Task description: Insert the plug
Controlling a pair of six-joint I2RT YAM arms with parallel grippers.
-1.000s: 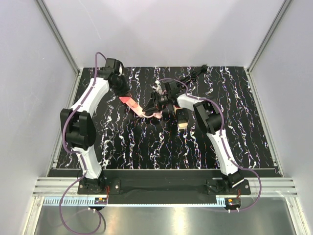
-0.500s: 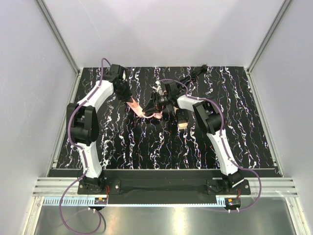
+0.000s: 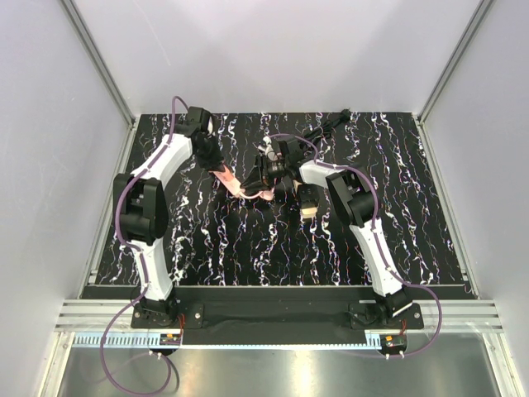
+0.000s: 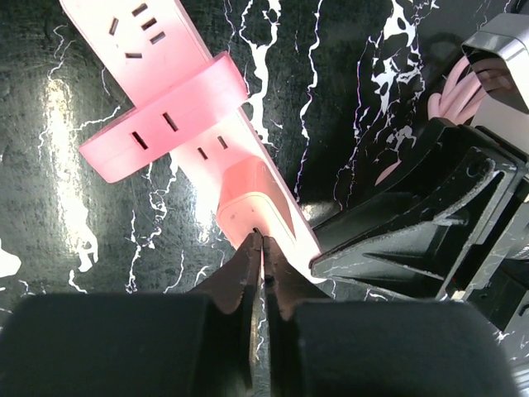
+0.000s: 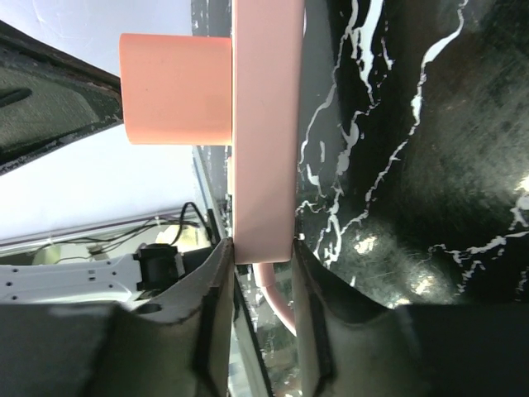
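**plug block seated on the strip, both grippers at its end**

no box or tray is seen here; the holder that counts is the pink power strip (image 4: 136, 33), lying flat on the black marbled table (image 3: 248, 248) between the two arms. a pink plug block (image 4: 165, 116) is carried across the strip's face. slots are shown on the block's top and side, and open sockets are left on either side of it. from the right wrist, the block (image 5: 173, 87) is seen standing out square from the strip (image 5: 263, 124), with no gap visible at the joint.

the right gripper (image 5: 263, 248) is clamped on the strip's cable end, one finger pressed to each face. a pink cable (image 5: 281, 306) is seen running out just past the fingers.

the left gripper (image 4: 261, 248) is closed, finger against finger, with nothing held between. its tips are set at the top of a second, salmon plug block on the strip, just beside the right gripper's black fingers (image 4: 413, 223). whether the tips are pressed on that block cannot be told.

from above, both grippers are seen meeting at the strip (image 3: 234, 184) near the table's middle.
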